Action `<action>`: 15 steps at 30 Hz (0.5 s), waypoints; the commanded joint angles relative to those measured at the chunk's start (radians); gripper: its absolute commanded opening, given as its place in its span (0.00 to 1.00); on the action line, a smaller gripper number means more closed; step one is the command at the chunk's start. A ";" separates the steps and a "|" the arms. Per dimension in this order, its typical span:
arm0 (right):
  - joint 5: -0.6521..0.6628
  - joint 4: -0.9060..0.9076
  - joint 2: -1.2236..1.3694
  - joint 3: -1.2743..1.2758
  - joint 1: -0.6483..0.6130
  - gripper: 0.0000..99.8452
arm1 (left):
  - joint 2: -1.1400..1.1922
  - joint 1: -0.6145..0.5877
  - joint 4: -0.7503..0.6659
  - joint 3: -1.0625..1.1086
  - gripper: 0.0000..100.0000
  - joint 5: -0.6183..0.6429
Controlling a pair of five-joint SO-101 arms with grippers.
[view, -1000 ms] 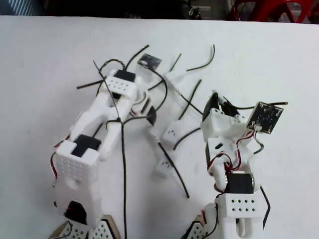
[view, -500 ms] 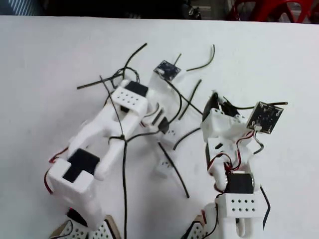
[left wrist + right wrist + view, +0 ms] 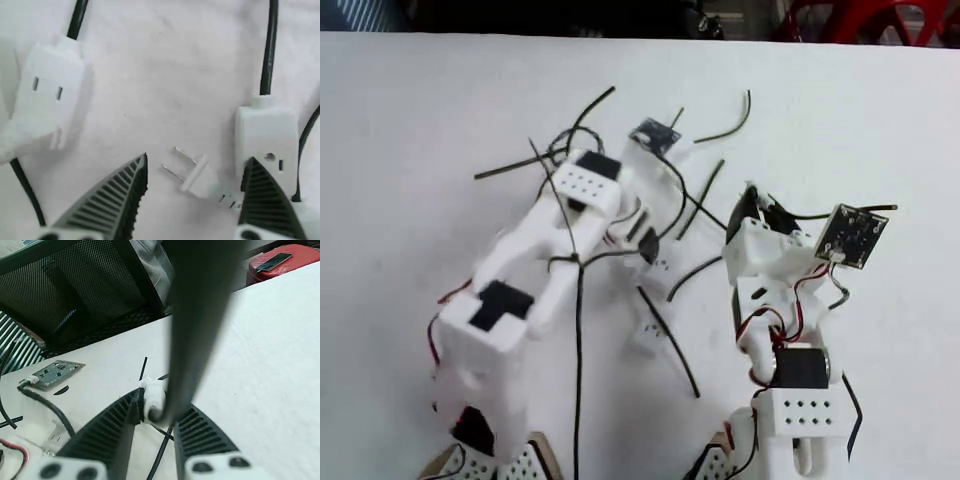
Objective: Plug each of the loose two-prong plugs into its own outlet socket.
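High view, left arm: over the last second it had shifted a little, away from the tangle of cords and toward the middle. The left gripper (image 3: 643,240) now hung over the spot where a white socket had lain in plain sight.
High view, right arm: it had not moved. The right gripper (image 3: 762,210) sat raised, well apart from the left one.
Left wrist view, left gripper (image 3: 196,162): fingers spread wide, holding nothing.
Left wrist view, loose plug (image 3: 196,176): lay flat on the table between the two fingers, prongs turned roughly toward an outlet socket (image 3: 47,95) nearby. A second socket (image 3: 265,132) lay just beside one finger.
Right wrist view, right gripper (image 3: 160,405): closed narrow on a white held plug (image 3: 152,399), with a black cord (image 3: 200,315) rising close past the camera.
Meaning for the task: the shift seemed to have lined the left gripper up for a grasp. No plug looked seated yet, so the work appeared to be at an early stage.
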 commanded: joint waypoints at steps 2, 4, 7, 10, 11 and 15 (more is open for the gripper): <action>0.005 -0.016 -0.018 -0.008 0.004 0.02 | 0.185 -0.111 0.126 -0.272 0.29 -0.063; 0.005 -0.016 -0.018 -0.008 0.004 0.02 | 0.208 -0.136 0.161 -0.325 0.29 -0.068; 0.005 -0.016 -0.018 -0.008 0.004 0.02 | 0.205 -0.147 0.199 -0.354 0.28 -0.071; 0.005 -0.016 -0.018 -0.008 0.004 0.02 | 0.173 -0.143 0.209 -0.348 0.22 -0.072; 0.005 -0.016 -0.018 -0.008 0.004 0.02 | 0.159 -0.142 0.209 -0.347 0.21 -0.072; 0.005 -0.018 -0.018 -0.008 0.004 0.02 | 0.085 -0.139 0.242 -0.347 0.22 -0.072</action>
